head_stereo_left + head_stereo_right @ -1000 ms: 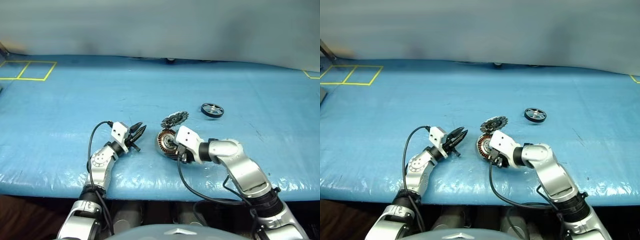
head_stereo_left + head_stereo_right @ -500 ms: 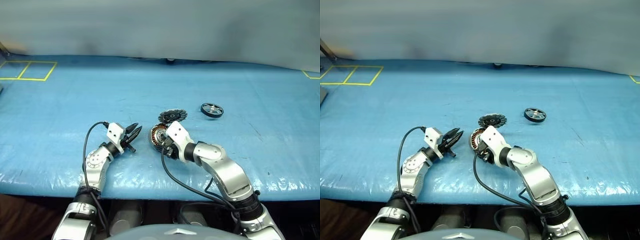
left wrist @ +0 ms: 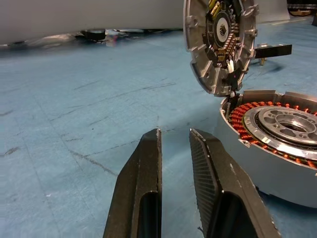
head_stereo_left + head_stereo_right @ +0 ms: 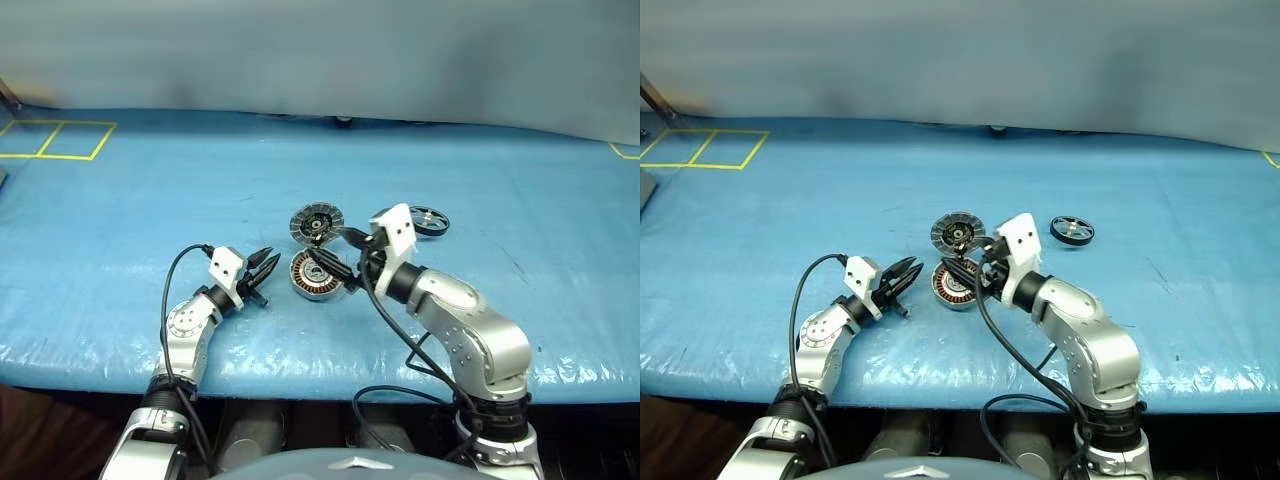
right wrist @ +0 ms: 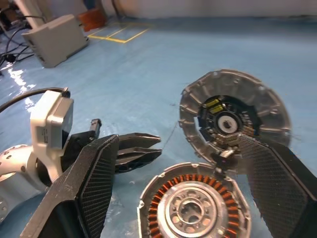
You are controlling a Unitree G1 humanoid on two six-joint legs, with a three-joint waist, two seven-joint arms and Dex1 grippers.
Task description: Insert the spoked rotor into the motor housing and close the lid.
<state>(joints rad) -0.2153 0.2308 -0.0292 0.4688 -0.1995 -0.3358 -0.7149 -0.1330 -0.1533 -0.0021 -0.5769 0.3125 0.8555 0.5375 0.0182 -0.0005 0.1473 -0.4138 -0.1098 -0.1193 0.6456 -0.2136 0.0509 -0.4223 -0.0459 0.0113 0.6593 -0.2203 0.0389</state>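
Motor housing (image 4: 312, 275) is lain open, lid (image 4: 316, 224) raised; right pincer (image 4: 971, 261), spread wide and empty, could knock the lid shut before the spoked rotor (image 4: 425, 221) is fetched; left pincer (image 4: 264, 272), nearly closed, grips nothing.

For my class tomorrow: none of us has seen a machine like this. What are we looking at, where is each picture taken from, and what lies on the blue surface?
This is a humanoid robot with two arms, each ending in two black fingers. The two wide pictures come from cameras in its head, looking down over the arms. The two close pictures come from cameras on its wrists.

On the blue table lies a motor housing, a silver cup with copper windings. Its lid stands open, hinged at the housing's edge. Further back lies the spoked rotor, a small black wheel.

The right gripper hovers over the housing with its jaws wide and holds nothing. The left gripper waits beside the housing, jaws slightly apart, also holding nothing.
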